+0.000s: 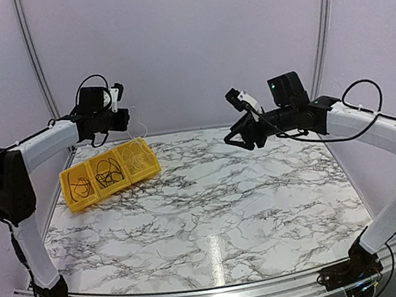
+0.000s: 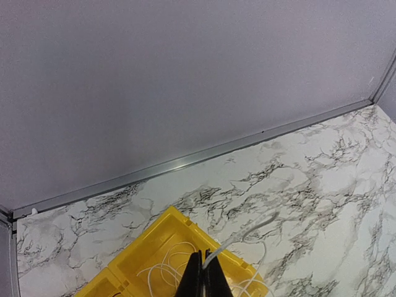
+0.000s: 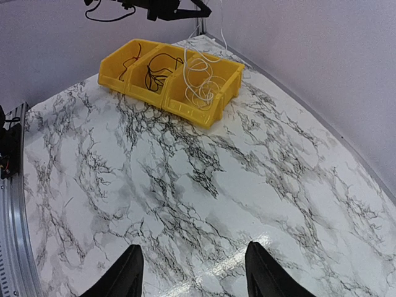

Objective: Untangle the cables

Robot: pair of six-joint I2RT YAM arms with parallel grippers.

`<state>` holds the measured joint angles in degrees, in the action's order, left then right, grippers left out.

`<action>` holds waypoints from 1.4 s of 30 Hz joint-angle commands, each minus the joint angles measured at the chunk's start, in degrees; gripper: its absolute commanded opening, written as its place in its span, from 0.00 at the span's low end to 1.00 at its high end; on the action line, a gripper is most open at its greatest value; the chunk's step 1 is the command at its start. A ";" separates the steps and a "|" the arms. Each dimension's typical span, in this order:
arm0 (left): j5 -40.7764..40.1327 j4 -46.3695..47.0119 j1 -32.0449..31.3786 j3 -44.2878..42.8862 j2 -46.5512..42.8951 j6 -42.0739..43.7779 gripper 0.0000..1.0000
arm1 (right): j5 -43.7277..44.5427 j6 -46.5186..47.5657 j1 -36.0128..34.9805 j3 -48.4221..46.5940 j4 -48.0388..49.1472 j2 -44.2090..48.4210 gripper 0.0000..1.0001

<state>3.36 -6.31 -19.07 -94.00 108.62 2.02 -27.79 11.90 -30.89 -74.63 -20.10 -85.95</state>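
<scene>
A yellow three-compartment tray (image 1: 119, 190) stands at the back left of the marble table. Its left compartment holds a thin black cable (image 1: 80, 187), its middle one another black cable (image 1: 108, 173), its right one a pale cable (image 1: 138, 155) in loose loops. My left gripper (image 1: 129, 117) hovers above the right compartment, shut on one end of the pale cable (image 2: 244, 235), which hangs down into the tray (image 2: 159, 224). My right gripper (image 1: 238, 140) is open and empty, raised over the back middle of the table; its fingers (image 3: 128, 272) frame bare marble.
The right wrist view shows the tray (image 3: 185, 109) with the pale loops (image 3: 201, 83) partly draped over its rim and the left gripper (image 3: 185, 7) above. An aluminium rail (image 2: 185, 162) runs along the back wall. Marble table (image 1: 228, 203) spreads in front.
</scene>
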 commanded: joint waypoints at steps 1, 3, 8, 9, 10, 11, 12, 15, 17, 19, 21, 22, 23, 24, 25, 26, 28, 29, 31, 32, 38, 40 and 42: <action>-1.86 -1.75 1.01 -2.72 3.96 1.23 0.00 | 2.05 1.75 -0.13 1.39 -1.17 2.72 0.57; -2.91 -1.75 1.29 -3.39 5.72 1.23 0.00 | 2.23 2.04 -0.13 2.31 -1.34 3.41 0.57; -12.94 -1.80 1.40 -3.93 8.86 1.23 0.00 | 2.60 2.52 -0.09 4.05 -1.69 4.93 0.57; -15.46 -1.85 1.40 -3.92 9.41 1.19 0.00 | 2.58 2.60 -0.05 4.34 -1.72 5.18 0.57; -18.00 -1.87 1.40 -3.91 9.79 0.94 0.00 | 2.57 2.60 -0.04 4.66 -1.70 5.32 0.57; -19.84 -1.87 1.43 -3.85 10.01 0.89 0.00 | 2.57 2.60 -0.06 4.91 -1.70 5.42 0.57; -21.61 -1.87 1.47 -3.83 10.23 0.88 0.00 | 2.57 2.60 -0.07 5.15 -1.72 5.52 0.57; -26.36 -1.87 1.49 -3.81 10.55 0.66 0.00 | 2.42 2.60 -0.09 5.52 -1.76 5.62 0.57; -27.84 -1.87 1.49 -3.89 10.87 0.89 0.00 | 2.47 2.60 -0.08 5.63 -1.79 5.70 0.57; -26.55 -1.95 1.49 -3.91 11.21 1.49 0.00 | 2.35 2.60 -0.04 5.72 -1.71 5.73 0.57; -23.11 -2.32 1.49 -3.64 11.28 1.55 0.00 | 2.31 2.68 -0.02 5.88 -1.70 5.71 0.57; -21.51 -2.45 1.49 -3.39 11.34 1.27 0.00 | 2.35 2.76 -0.04 5.97 -1.62 5.71 0.57; -20.13 -2.67 1.49 -3.06 11.42 0.88 0.00 | 2.44 2.85 -0.04 6.05 -1.55 5.73 0.57; -19.31 -2.87 1.49 -2.90 11.55 0.44 0.00 | 2.42 2.94 -0.04 6.15 -1.48 5.79 0.57; -18.85 -3.15 1.49 -2.80 11.94 0.10 0.00 | 2.47 3.03 -0.05 6.30 -1.40 5.92 0.57; -18.56 -3.23 1.49 -2.78 12.24 -0.25 0.00 | 2.49 3.08 -0.04 6.46 -1.38 5.96 0.57; -18.12 -3.26 1.49 -2.92 12.99 -1.10 0.00 | 2.48 3.12 -0.04 6.64 -1.39 6.05 0.57; -17.87 -3.23 1.49 -3.13 13.63 -1.54 0.00 | 2.56 3.13 -0.04 6.73 -1.43 6.14 0.57; -17.23 -3.25 1.49 -3.57 14.52 -1.67 0.00 | 2.52 3.12 -0.04 6.93 -1.49 6.19 0.57; -16.83 -3.27 1.51 -3.83 14.97 -3.01 0.00 | 2.48 3.13 -0.04 6.95 -1.59 6.23 0.57; -14.94 -3.19 1.49 -5.69 17.33 -5.28 0.00 | 2.50 3.13 -0.04 6.74 -1.96 5.68 0.57; -14.54 -3.19 1.50 -6.07 17.81 -5.68 0.00 | 2.39 3.08 -0.10 6.61 -1.89 5.39 0.57; -14.35 -3.25 1.49 -6.27 18.00 -5.88 0.00 | 2.22 3.04 -0.04 6.35 -1.83 5.08 0.57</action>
<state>-12.40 -8.56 -17.82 -97.76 125.67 -2.35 -25.80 14.85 -30.89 -67.33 -21.58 -81.45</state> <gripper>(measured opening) 0.025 0.569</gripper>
